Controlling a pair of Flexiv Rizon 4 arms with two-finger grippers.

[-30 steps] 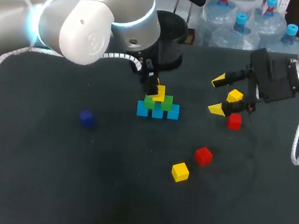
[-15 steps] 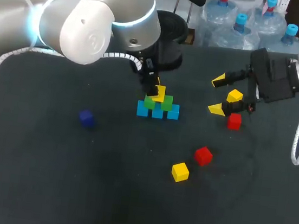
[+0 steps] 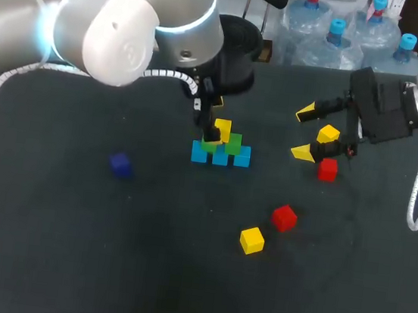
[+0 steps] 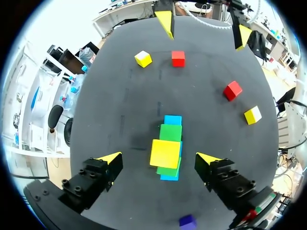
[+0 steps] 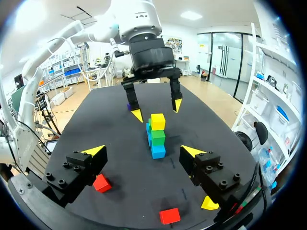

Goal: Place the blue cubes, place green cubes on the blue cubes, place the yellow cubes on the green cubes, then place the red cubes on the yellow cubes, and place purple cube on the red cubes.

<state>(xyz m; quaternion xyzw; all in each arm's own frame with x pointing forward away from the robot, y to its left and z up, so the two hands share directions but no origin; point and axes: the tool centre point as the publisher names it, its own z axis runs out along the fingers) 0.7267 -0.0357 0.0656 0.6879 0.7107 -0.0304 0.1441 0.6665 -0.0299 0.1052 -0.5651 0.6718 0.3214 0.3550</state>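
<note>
A stack stands mid-table: three light blue cubes (image 3: 220, 156) in a row, two green cubes (image 3: 233, 143) on them, and one yellow cube (image 3: 224, 128) on the greens. My left gripper (image 3: 213, 131) hangs right over it, open. In the left wrist view the yellow cube (image 4: 165, 153) lies between the spread fingers of the left gripper (image 4: 158, 158), touching neither. My right gripper (image 3: 303, 131) is open at the right, beside a loose yellow cube (image 3: 328, 133) and a red cube (image 3: 328, 170). From the right wrist the stack (image 5: 158, 136) stands ahead of the right gripper (image 5: 143, 151).
Another red cube (image 3: 284, 217) and a yellow cube (image 3: 252, 240) lie toward the front, right of the middle. A dark purple cube (image 3: 121, 164) sits alone at the left. Water bottles (image 3: 336, 42) stand behind the table's far edge.
My left gripper has opened and let go of the yellow cube, which now rests on the green cubes. The right arm has not moved.
</note>
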